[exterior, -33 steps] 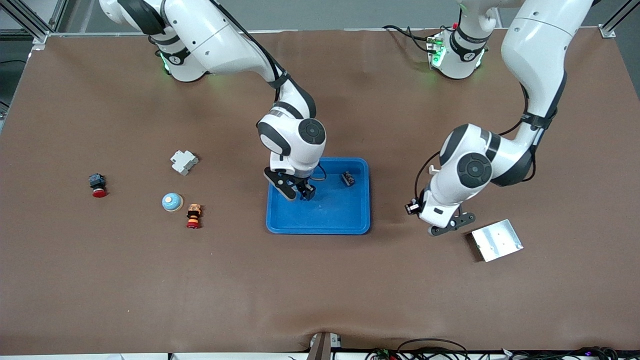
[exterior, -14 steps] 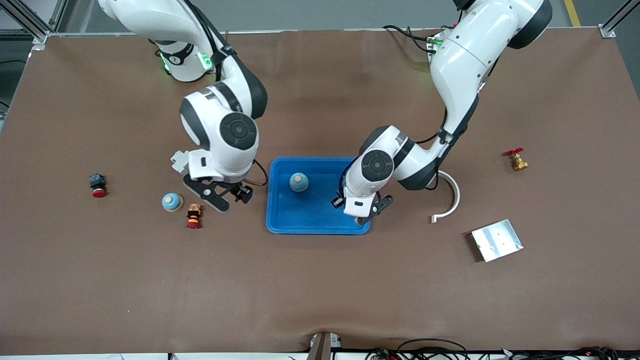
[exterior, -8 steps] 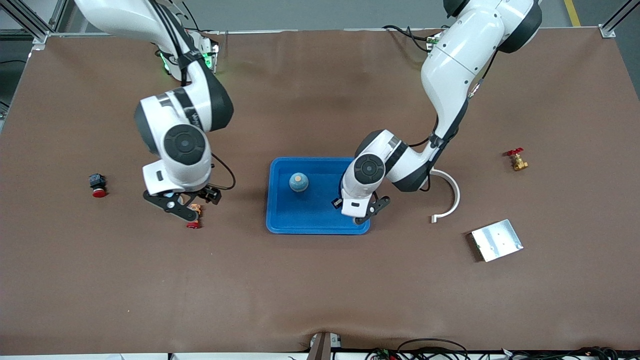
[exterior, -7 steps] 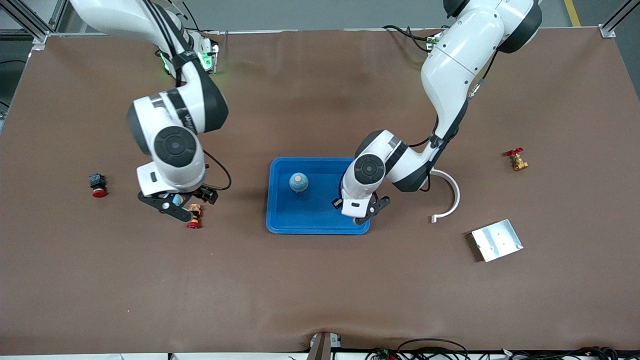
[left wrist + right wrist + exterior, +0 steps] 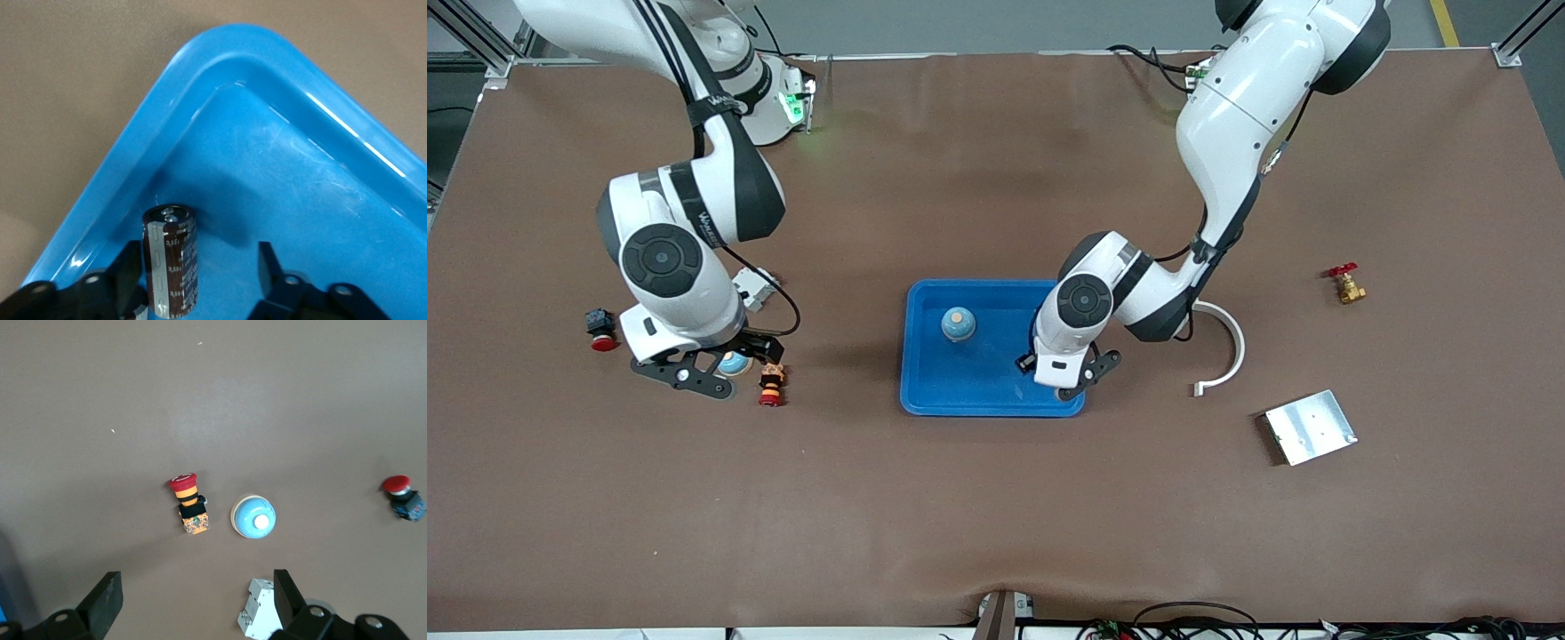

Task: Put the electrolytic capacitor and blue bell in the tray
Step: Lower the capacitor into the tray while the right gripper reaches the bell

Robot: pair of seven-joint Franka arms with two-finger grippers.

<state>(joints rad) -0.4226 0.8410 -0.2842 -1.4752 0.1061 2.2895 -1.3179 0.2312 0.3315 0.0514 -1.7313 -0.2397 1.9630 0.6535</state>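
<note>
Two hands open | capacitor [image 5: 171,261] upright between left hand [image 5: 200,280] fingers, in tray [image 5: 320,200]

The tray [image 5: 996,391] is bright blue. In it stand a dark brown capacitor [image 5: 171,260] with a silver stripe and a blue bell [image 5: 958,324] with a tan knob. Beside the tray, toward the right arm's end, a second bell [image 5: 253,517] is light blue with a white knob, next to a button [image 5: 189,503] banded red, yellow and black.

Two Franka arms: glossy white link shells, black joint bands, round dark grey joint caps. Black two-finger grippers: left gripper [image 5: 1074,380], right gripper [image 5: 716,372]. Black cables clipped along forearms. Green indicator lights at bases. Screw heads visible on finger mounts.
</note>
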